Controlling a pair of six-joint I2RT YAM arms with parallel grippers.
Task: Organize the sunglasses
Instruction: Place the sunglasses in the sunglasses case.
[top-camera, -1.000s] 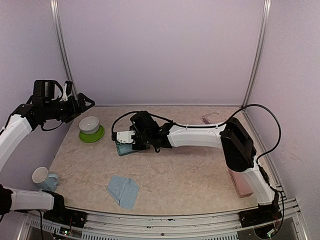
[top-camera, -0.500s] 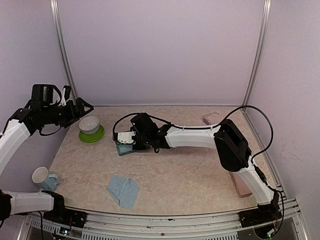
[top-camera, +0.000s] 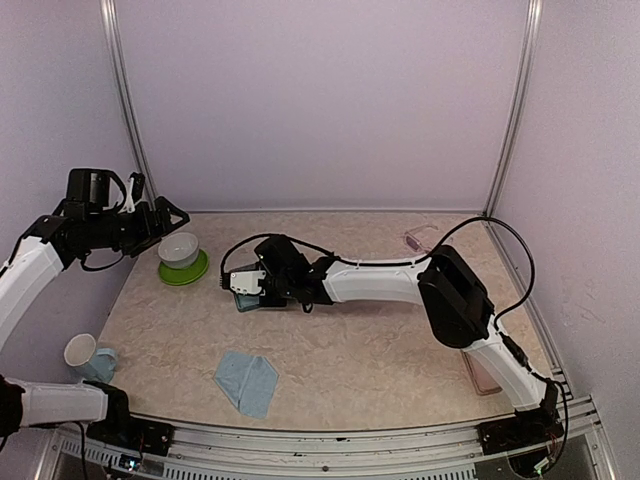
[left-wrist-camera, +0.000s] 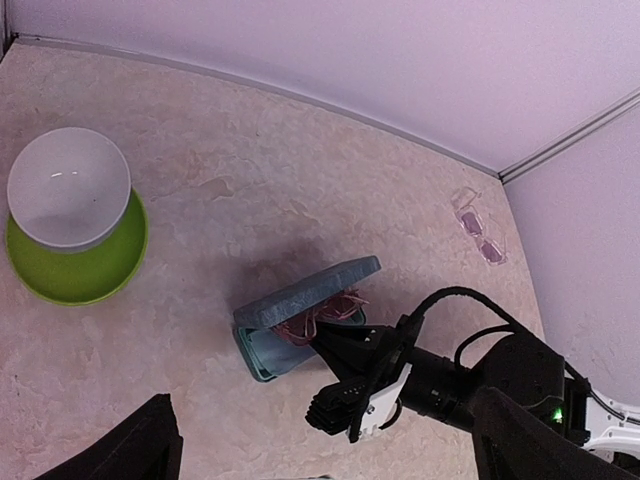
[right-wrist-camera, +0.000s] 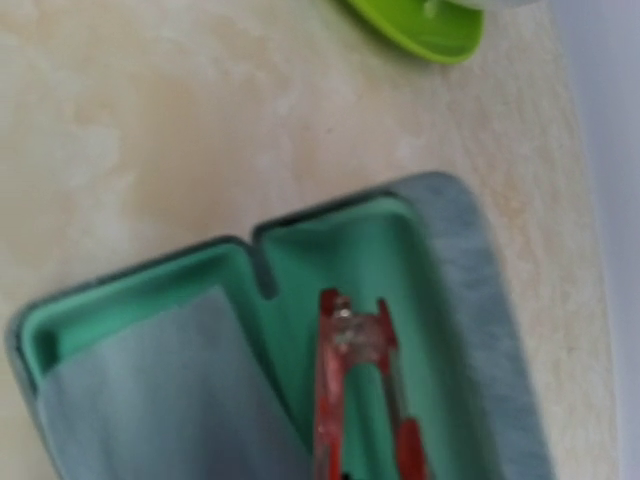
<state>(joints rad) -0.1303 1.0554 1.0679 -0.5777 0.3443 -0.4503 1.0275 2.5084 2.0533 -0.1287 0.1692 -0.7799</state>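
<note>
Snagging risk: we are pressing our right claw together at the pink-red sunglasses inside the open case, so withdrawing may drag them out; our left claw is hanging spread.

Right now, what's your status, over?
Left gripper open, raised. Right gripper shut at open case. Pink-red sunglasses lie inside it; clear pair at far corner. Nothing blocking.

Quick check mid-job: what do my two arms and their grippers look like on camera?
The left arm and right arm have smooth white shells, black joint blocks and looping black cables. The left gripper is black with a white part; the right gripper is black with a white plate.
</note>
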